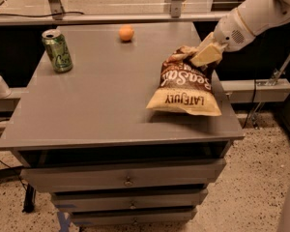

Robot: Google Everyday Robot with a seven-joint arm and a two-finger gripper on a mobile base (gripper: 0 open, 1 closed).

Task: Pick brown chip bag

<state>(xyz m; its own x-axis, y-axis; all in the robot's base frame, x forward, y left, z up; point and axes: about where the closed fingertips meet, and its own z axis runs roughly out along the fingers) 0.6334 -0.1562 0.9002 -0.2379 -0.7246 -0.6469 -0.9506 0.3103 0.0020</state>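
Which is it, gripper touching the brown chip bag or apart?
Touching. Camera view shows the gripper at the right side of the table, buried in the crumpled top end of the brown chip bag, no gap.

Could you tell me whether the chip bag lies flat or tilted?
Tilted up: the gripper over the table holds up the top of the brown chip bag; tan band low.

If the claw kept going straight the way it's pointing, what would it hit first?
The brown chip bag: the claw, angled down-left over the right of the table, sits at the bag's crumpled top. Behind it, probably the table.
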